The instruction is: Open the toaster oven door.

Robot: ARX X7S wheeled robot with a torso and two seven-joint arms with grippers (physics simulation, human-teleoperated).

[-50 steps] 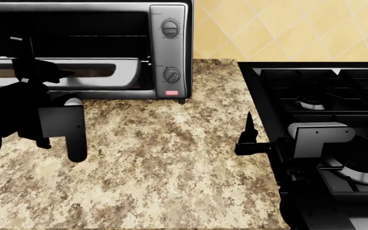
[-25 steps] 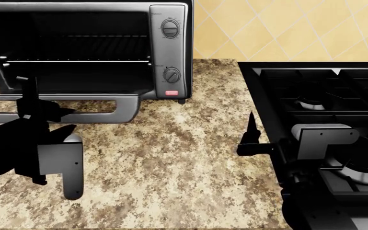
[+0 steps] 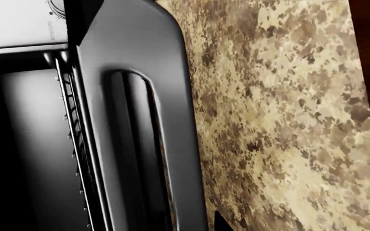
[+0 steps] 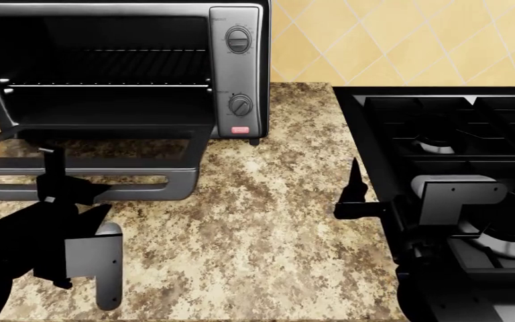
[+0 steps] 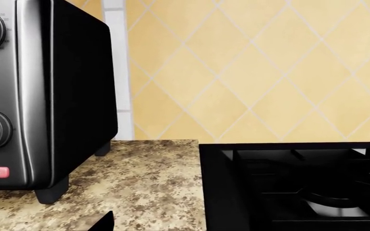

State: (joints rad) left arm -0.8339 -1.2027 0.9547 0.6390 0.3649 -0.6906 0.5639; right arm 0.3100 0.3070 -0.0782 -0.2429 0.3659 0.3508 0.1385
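Note:
The silver toaster oven (image 4: 239,74) stands at the back left of the counter, its dark cavity and wire rack exposed. The toaster oven door (image 4: 200,155) hangs down almost flat over the counter, its bar handle (image 4: 141,186) at the near edge. My left gripper (image 4: 61,184) sits at the handle's left part, its jaws on either side of the bar. In the left wrist view the handle (image 3: 186,144) runs lengthwise, with one dark fingertip (image 3: 223,222) against its counter side; the other is hidden. My right gripper (image 4: 351,194) hovers open and empty by the stove's edge.
A large black gas stove (image 4: 454,134) fills the right side, under my right arm. The speckled granite countertop (image 4: 257,228) lies between oven and stove. A yellow tiled wall (image 4: 401,40) stands behind. In the right wrist view the oven's side (image 5: 75,96) and the stove (image 5: 300,183) show.
The door has swung down from half-open to nearly flat, and my left gripper moved down and toward me with the handle. The right arm has barely moved.

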